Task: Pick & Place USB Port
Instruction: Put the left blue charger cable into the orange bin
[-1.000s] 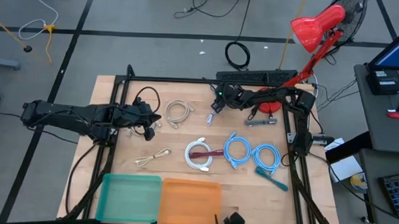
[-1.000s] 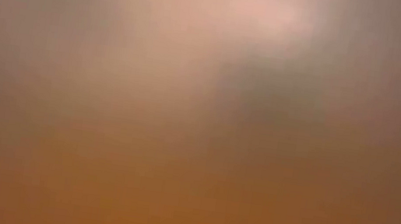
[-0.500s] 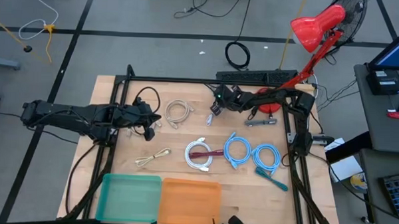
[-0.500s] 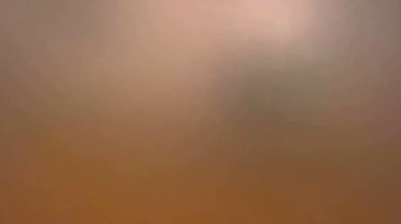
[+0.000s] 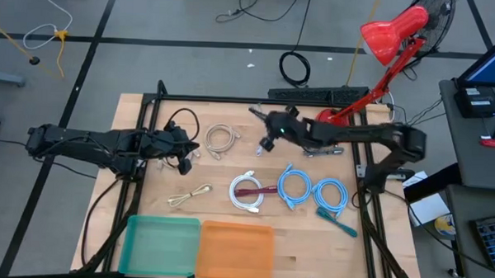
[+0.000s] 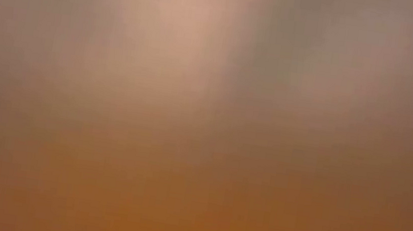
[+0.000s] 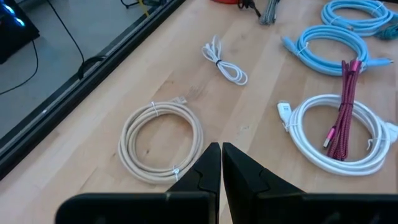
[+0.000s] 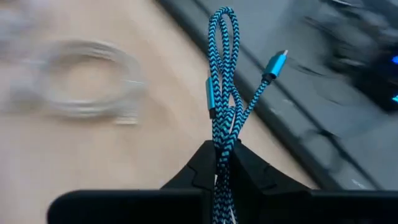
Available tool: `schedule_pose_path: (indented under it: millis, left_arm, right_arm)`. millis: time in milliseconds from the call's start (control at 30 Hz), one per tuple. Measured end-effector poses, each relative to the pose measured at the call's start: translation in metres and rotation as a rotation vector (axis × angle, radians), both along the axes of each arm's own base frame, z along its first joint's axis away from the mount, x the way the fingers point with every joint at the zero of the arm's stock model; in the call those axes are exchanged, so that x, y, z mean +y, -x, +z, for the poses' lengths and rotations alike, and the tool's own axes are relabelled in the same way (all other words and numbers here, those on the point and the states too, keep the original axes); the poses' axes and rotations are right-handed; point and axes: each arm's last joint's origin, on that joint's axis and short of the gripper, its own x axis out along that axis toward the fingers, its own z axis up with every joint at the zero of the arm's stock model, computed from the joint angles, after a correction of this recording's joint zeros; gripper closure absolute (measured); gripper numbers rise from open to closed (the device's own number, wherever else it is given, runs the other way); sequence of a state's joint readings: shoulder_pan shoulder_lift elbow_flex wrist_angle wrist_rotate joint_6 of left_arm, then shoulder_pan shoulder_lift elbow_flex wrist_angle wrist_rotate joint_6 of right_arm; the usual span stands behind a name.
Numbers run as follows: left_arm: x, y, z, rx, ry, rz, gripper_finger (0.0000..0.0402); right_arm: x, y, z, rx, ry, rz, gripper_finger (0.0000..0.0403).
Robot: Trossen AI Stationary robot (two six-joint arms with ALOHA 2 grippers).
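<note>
While the right arm carries its load above the far half of the table, we list the scene from largest to smallest.

Table (image 5: 149, 119): wooden top inside a dark frame; we see bare wood in the middle, between the cable coils and the trays.
Trays: green tray (image 5: 161, 243) and orange tray (image 5: 235, 247), side by side at the near edge, both showing bare floors.
Left gripper (image 7: 221, 152): fingers pressed together on nothing, waiting near the beige cable coil (image 7: 163, 142).
Right gripper (image 8: 224, 155): clenched on the blue braided USB cable (image 8: 222, 87), which stands up from the fingers, lifted off the wood.
Other cables: white coil (image 5: 246, 193) with a magenta cable across it; two light blue coils (image 5: 312, 191) beside it.
Step in hand: pick done, by our judgement; transport is under way.
Next move: we judge a sweep toward the near-edge trays, passing over the coils, then release.
Low view: shows nothing usable.
</note>
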State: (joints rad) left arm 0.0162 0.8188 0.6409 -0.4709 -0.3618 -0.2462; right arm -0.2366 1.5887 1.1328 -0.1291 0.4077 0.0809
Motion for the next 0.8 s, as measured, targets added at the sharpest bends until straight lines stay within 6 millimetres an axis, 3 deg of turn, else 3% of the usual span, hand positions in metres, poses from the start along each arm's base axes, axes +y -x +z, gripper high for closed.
schedule_pose_path:
  millis: [233,533,667,800]
  left_arm:
    - [0.0,0.002,-0.002,0.022,0.017,0.007,0.038]
    - [0.0,0.001,-0.002,0.023,0.005,0.008,0.038]
    - [0.001,0.001,-0.002,0.028,-0.017,-0.001,0.038]
    - [0.003,0.0,0.0,0.009,-0.032,0.001,0.038]
  right_arm:
    - [0.084,0.01,0.026,-0.058,-0.239,0.37,0.0391]
    - [0.202,0.022,0.017,-0.05,-0.453,0.629,0.0391]
    - [0.235,0.015,0.015,-0.167,-0.544,0.717,0.0391]
    - [0.248,-0.001,-0.005,-0.144,-0.684,0.764,0.039]
